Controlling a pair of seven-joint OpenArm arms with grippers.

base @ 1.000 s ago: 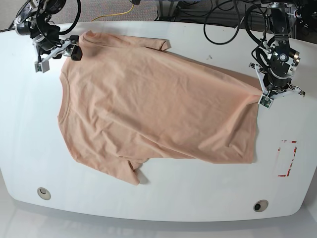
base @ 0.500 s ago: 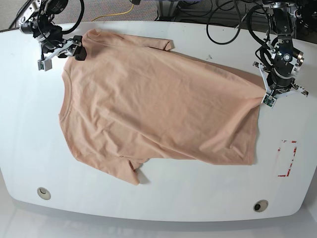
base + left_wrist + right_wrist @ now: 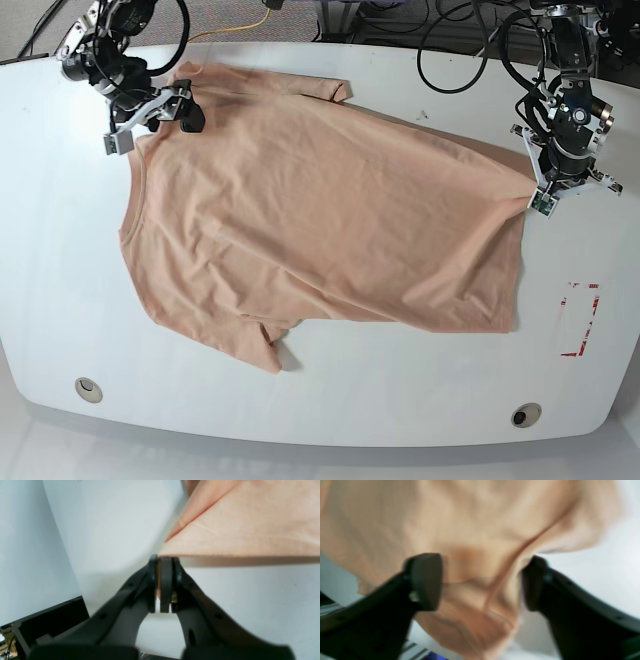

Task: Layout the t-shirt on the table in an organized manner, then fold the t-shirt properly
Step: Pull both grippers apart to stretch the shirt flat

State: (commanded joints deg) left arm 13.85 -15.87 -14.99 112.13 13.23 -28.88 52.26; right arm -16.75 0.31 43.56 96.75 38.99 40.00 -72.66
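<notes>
we see peach t-shirt (image 3: 320, 210) wrinkled, flat on counter (image 3: 330, 390), collar left, hem right; left fingers (image 3: 163, 585) pinching hem corner, right fingers (image 3: 427, 580) spread over shoulder.

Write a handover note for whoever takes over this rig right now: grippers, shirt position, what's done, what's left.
Left gripper: shut on the t-shirt at its hem corner.
Right gripper: open, jaws straddling bunched fabric at the shoulder, not clamped.
T-shirt lies spread but skewed on the table, with wrinkles and one sleeve tucked under near the front edge.
Done: rough spread.
Left: square it up, smooth it, free the sleeve, then fold.
</notes>
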